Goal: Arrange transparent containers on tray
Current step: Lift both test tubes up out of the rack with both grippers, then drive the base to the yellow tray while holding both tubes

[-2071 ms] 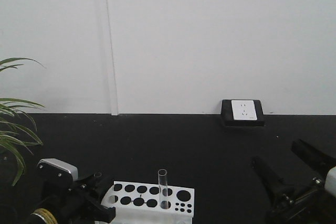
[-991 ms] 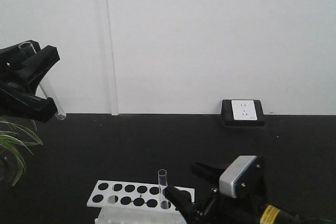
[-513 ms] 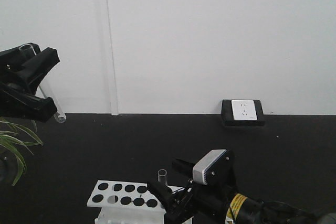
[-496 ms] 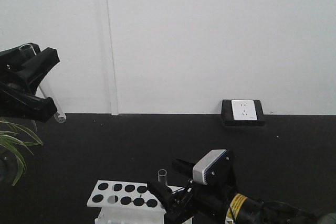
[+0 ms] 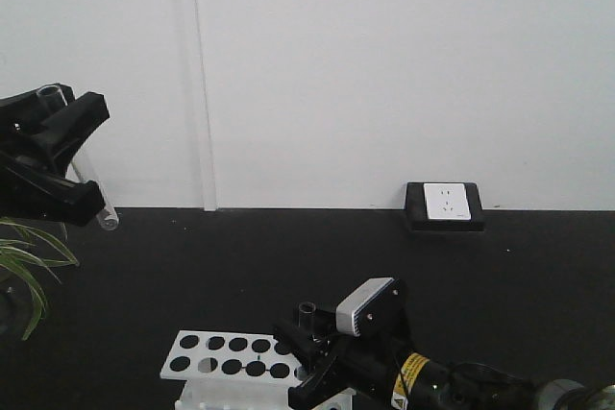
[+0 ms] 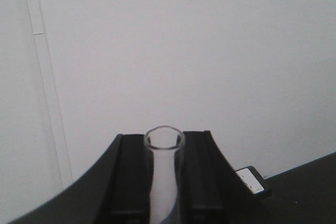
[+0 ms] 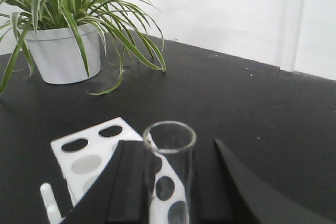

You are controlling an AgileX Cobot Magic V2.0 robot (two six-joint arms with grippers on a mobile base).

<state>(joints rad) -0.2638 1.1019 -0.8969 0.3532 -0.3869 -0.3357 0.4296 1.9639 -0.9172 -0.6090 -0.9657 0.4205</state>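
Note:
A clear test tube (image 5: pixel 85 165) is held slanted, high at the far left, by my left gripper (image 5: pixel 88 156). In the left wrist view that tube (image 6: pixel 164 177) is pinched between both black fingers, rim toward the camera. A second tube (image 5: pixel 307 315) stands upright in the white rack (image 5: pixel 221 357). My right gripper (image 5: pixel 309 338) straddles it, closing. In the right wrist view the tube (image 7: pixel 169 171) touches the left finger (image 7: pixel 131 182), with a gap to the right finger. The tray is the white rack.
A potted plant (image 7: pixel 63 35) stands on the black table beyond the rack (image 7: pixel 89 156); its leaves (image 5: pixel 24 256) show at the left edge. A wall socket box (image 5: pixel 444 205) sits at the back right against the white wall.
The left gripper rose from beside the rack to high left with a tube, then stayed almost still. The right arm swung left and brought its fingers around the tube in the rack.

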